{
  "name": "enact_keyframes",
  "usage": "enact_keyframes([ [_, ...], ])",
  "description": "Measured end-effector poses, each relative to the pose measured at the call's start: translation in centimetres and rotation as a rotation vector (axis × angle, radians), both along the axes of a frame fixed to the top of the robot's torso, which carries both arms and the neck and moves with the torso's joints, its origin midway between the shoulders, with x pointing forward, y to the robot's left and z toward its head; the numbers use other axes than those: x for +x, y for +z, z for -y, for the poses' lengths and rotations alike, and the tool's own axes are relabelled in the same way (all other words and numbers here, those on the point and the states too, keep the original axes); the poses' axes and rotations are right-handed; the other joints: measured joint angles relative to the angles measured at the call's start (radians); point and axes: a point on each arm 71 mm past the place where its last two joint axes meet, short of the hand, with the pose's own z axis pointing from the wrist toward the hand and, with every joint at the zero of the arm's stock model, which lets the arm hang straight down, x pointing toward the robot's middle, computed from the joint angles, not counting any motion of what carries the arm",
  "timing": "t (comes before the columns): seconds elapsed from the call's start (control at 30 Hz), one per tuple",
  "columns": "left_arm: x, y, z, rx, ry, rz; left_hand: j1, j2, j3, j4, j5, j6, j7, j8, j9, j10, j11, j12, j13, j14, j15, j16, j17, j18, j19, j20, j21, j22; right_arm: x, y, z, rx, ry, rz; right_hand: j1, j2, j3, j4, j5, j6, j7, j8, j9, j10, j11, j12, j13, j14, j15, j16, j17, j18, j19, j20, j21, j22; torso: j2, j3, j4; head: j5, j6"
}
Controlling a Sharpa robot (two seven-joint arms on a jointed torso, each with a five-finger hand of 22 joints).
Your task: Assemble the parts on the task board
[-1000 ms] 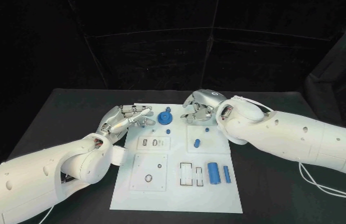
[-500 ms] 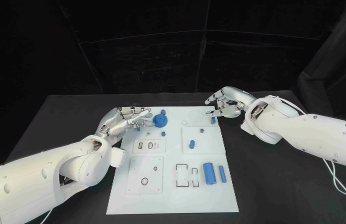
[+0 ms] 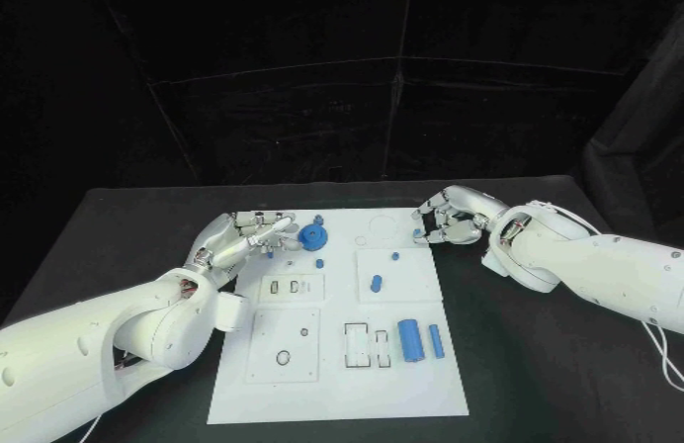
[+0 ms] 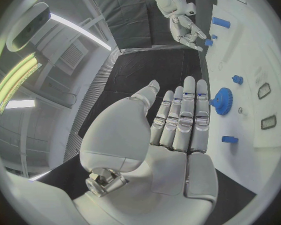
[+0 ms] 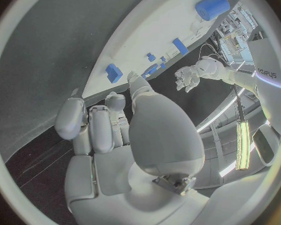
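Note:
The white task board (image 3: 335, 384) lies in the middle of the black table. A blue gear (image 3: 313, 235) sits at its far left, a small blue peg (image 3: 319, 263) just nearer. My left hand (image 3: 250, 235) hovers open and holds nothing, its fingertips (image 4: 190, 87) beside the gear (image 4: 225, 101). My right hand (image 3: 454, 218) hovers at the board's far right edge with fingers apart and loosely curled. A small blue piece (image 3: 415, 233) stands right by its fingertips; I cannot tell whether they touch. The same piece (image 5: 113, 73) stands on the board's rim (image 5: 172, 20).
Nearer on the board lie a blue oval piece (image 3: 375, 283), a tiny blue stud (image 3: 395, 256), a thick blue cylinder (image 3: 409, 341) and a thinner one (image 3: 435, 341). Rectangular slots (image 3: 368, 344) sit left of the cylinders. Black table surrounds the board.
My right hand drew back from over the board's far middle to its far right edge, uncovering the small blue piece there. The left hand stayed beside the gear.

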Motion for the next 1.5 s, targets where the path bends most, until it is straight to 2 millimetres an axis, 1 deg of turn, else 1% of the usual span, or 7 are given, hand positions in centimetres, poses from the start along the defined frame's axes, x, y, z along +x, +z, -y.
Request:
enact_keyframes([
  [0.43,0.0,-0.1,0.0,0.000,-0.002,-0.002,0.000,0.000,0.000,0.000,0.000,0.000,0.000,0.000,0.000,0.000,0.000,0.000,0.000,0.000,0.000,0.000,0.000,0.000,0.000,0.000,0.000,0.000,0.2,-0.4,0.5,-0.009,0.004,-0.010,0.000,0.000,-0.003,-0.003,-0.007,0.000,0.000,0.000,0.000,0.000,0.000,0.000,0.001,0.000,0.000,0.000,0.002,0.000,0.000,0.000,0.000,0.000,0.000,-0.0025,0.0006,-0.004,-0.005],
  [0.6,0.0,-0.1,0.0,0.000,-0.001,-0.002,0.000,0.000,0.000,0.000,0.000,0.000,0.000,0.000,0.000,0.000,0.000,0.000,0.000,0.000,0.000,0.000,0.000,0.000,0.000,0.000,0.000,0.000,0.3,-0.6,0.4,-0.014,0.007,-0.016,0.025,0.025,0.010,-0.015,-0.042,0.024,-0.005,0.006,0.003,0.001,-0.001,0.000,0.007,0.000,0.000,0.000,0.005,0.000,0.000,0.000,0.000,0.002,0.000,-0.0029,0.0012,-0.004,-0.007],
  [0.8,0.0,-0.1,0.0,0.001,-0.001,-0.002,0.000,0.000,0.000,0.000,0.000,0.000,0.000,0.000,0.000,0.000,0.000,0.000,0.000,0.000,0.000,0.000,0.000,0.000,0.000,0.000,0.000,0.000,0.3,-0.9,0.2,-0.025,0.015,-0.023,0.030,0.039,0.020,-0.025,-0.067,0.044,-0.010,0.010,0.003,0.007,-0.007,0.001,0.012,-0.004,-0.004,0.000,0.009,0.000,0.000,0.000,0.000,0.006,0.000,-0.0031,0.0012,-0.003,-0.009],
  [1.3,0.1,-0.2,0.0,0.002,0.000,-0.003,0.000,0.000,0.004,-0.004,0.000,0.000,0.000,0.000,0.000,0.000,0.000,0.000,0.000,0.000,0.000,-0.006,0.001,0.000,0.000,0.000,0.000,-0.001,0.4,-1.3,-0.3,-0.047,0.035,-0.031,0.035,0.054,0.037,-0.041,-0.082,0.073,-0.013,0.015,0.003,0.015,-0.014,0.010,0.022,0.000,-0.007,0.000,0.018,0.000,0.004,-0.004,0.000,0.015,-0.001,-0.0024,0.0001,-0.003,-0.015],
  [1.37,0.1,-0.2,0.0,0.002,0.000,-0.003,0.000,0.000,0.004,-0.004,0.000,0.000,0.000,0.000,0.000,0.000,0.000,0.000,0.000,0.000,0.000,-0.006,0.001,0.000,0.000,0.000,0.000,-0.001,0.4,-1.3,-0.3,-0.050,0.037,-0.032,0.035,0.054,0.043,-0.042,-0.082,0.079,-0.018,0.018,0.004,0.015,-0.015,0.014,0.023,0.000,-0.007,0.000,0.020,0.000,0.004,-0.004,0.000,0.015,-0.001,-0.0023,0.0000,-0.004,-0.016],
  [1.4,0.1,-0.2,0.0,0.002,0.000,-0.003,0.000,0.000,0.004,-0.004,0.000,0.000,0.000,0.000,0.000,0.000,0.000,0.000,0.000,0.000,0.000,-0.006,0.001,0.000,0.000,0.000,0.000,-0.001,0.4,-1.3,-0.3,-0.051,0.037,-0.032,0.038,0.057,0.045,-0.044,-0.085,0.082,-0.014,0.020,0.004,0.017,-0.017,0.014,0.024,-0.002,-0.009,0.000,0.020,0.000,0.004,-0.004,0.000,0.016,-0.001,-0.0023,0.0000,-0.004,-0.016],
  [1.5,0.1,-0.2,0.0,0.002,0.000,-0.004,0.000,0.000,0.004,-0.004,0.000,0.000,0.000,0.000,0.000,0.000,0.000,0.000,0.000,0.000,0.000,-0.006,0.001,0.000,0.000,0.000,0.000,-0.001,0.4,-1.4,-0.3,-0.054,0.037,-0.032,0.035,0.065,0.056,-0.047,-0.098,0.095,-0.019,0.020,0.004,0.018,-0.018,0.014,0.027,-0.002,-0.013,0.000,0.023,0.000,0.008,-0.007,0.000,0.020,-0.001,-0.0023,0.0000,-0.005,-0.017],
])
